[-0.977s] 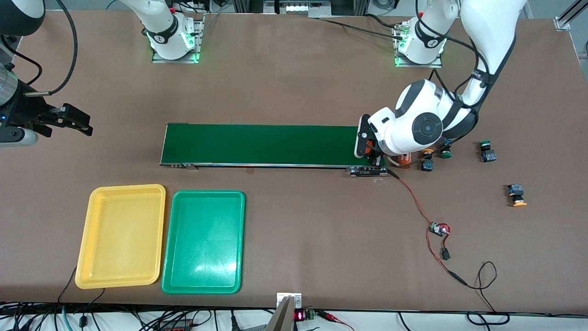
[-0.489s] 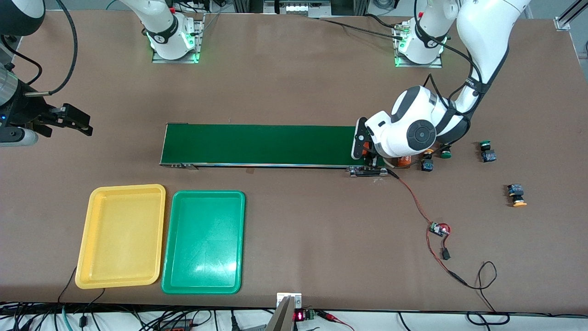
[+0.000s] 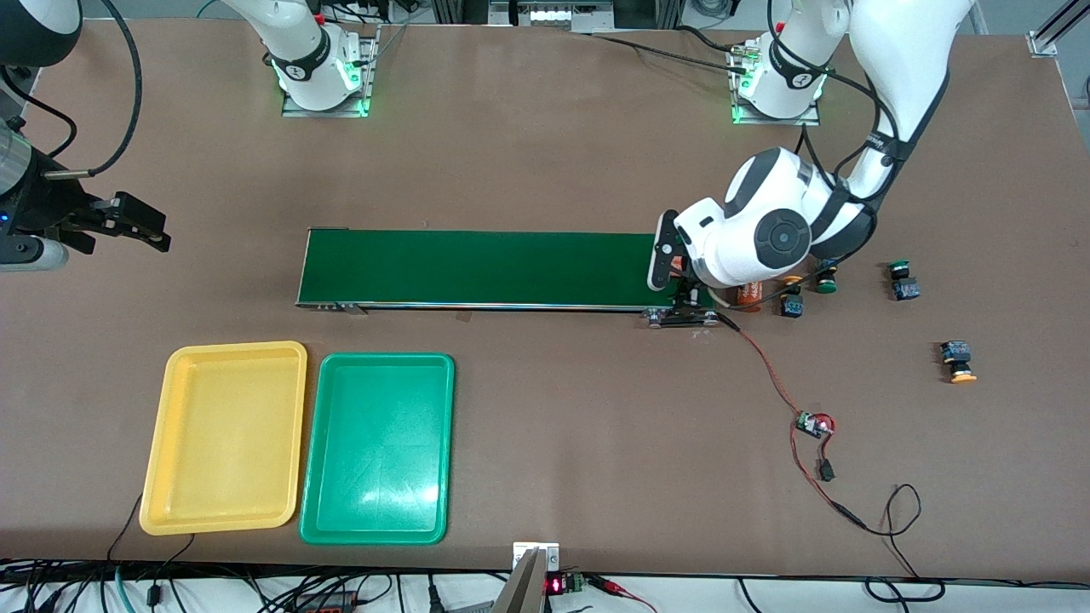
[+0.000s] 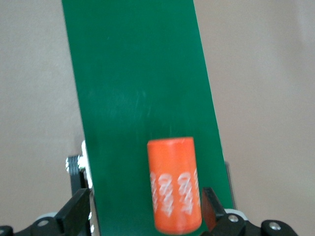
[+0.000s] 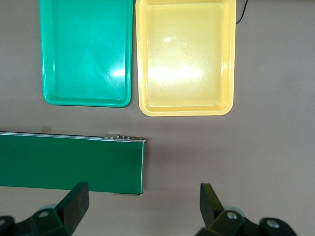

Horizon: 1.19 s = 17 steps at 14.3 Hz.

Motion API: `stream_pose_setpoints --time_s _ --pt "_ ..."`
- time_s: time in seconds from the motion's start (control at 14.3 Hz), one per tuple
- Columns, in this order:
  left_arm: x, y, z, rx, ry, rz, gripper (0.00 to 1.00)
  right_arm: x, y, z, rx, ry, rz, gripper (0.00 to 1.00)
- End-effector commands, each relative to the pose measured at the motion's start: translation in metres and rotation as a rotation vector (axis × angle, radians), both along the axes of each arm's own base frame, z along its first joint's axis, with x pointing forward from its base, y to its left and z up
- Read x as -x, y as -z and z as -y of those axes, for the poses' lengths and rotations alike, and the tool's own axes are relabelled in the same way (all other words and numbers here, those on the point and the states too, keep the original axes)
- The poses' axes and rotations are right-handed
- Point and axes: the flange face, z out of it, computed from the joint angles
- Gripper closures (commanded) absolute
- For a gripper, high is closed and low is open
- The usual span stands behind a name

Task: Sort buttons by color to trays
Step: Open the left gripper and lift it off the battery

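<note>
The left gripper (image 3: pixel 686 293) is over the end of the dark-green conveyor belt (image 3: pixel 485 268) toward the left arm's end. In the left wrist view it (image 4: pixel 143 194) is open around an orange cylinder with white print (image 4: pixel 174 184), which lies on the belt close to one finger. Two green buttons (image 3: pixel 824 282) (image 3: pixel 901 280) and two yellow-orange buttons (image 3: pixel 792 300) (image 3: pixel 959 361) lie on the table past that belt end. The yellow tray (image 3: pixel 223 436) and the green tray (image 3: pixel 377 449) are empty. The right gripper (image 3: pixel 140 226) waits open over bare table at the right arm's end.
A second orange cylinder (image 3: pixel 750 295) lies on the table beside the belt end, partly under the left arm. Red wires run from the belt's motor (image 3: pixel 681 317) to a small circuit board (image 3: pixel 813 424). The right wrist view shows both trays (image 5: pixel 86 49) (image 5: pixel 184 56) and the belt's end (image 5: pixel 123 164).
The left gripper has opened and let go of the orange cylinder on the belt. Its hand has shifted slightly along the belt. The right arm has not moved.
</note>
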Motion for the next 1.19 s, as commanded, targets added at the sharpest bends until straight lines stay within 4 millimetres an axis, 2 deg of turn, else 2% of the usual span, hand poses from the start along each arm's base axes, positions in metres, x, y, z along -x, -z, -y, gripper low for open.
stream_pose_setpoints --time_s 0.0,0.14,0.28,0.49,0.63,0.77,0.98,1.12 --pt "-0.021 -0.014 -0.04 -0.017 -0.058 -0.021 0.0 0.002 -0.002 0.005 0.005 0.0 -0.003 0.0" --pt "-0.032 -0.023 -0.057 -0.053 -0.052 -0.004 0.0 0.002 -0.001 0.006 0.007 0.0 -0.006 0.0" --pt "-0.055 -0.047 -0.073 -0.106 -0.037 0.026 0.0 0.002 0.0 0.005 0.007 0.0 -0.006 0.0" --pt "-0.092 -0.069 -0.122 -0.148 -0.101 0.068 0.0 0.002 0.0 0.005 0.006 -0.002 -0.006 0.0" --pt "-0.1 -0.067 -0.139 -0.153 -0.135 0.081 0.0 0.002 0.0 0.005 0.006 -0.002 -0.006 0.0" --pt "-0.121 -0.069 -0.165 -0.145 -0.205 0.226 0.0 0.002 0.0 0.005 0.006 -0.002 -0.006 0.0" --pt "-0.118 -0.061 -0.2 -0.15 -0.27 0.211 0.0 0.002 0.0 0.006 0.006 0.0 -0.006 0.0" --pt "-0.113 -0.061 -0.196 -0.156 -0.278 0.191 0.0 0.002 0.0 0.005 0.007 -0.002 -0.006 0.0"
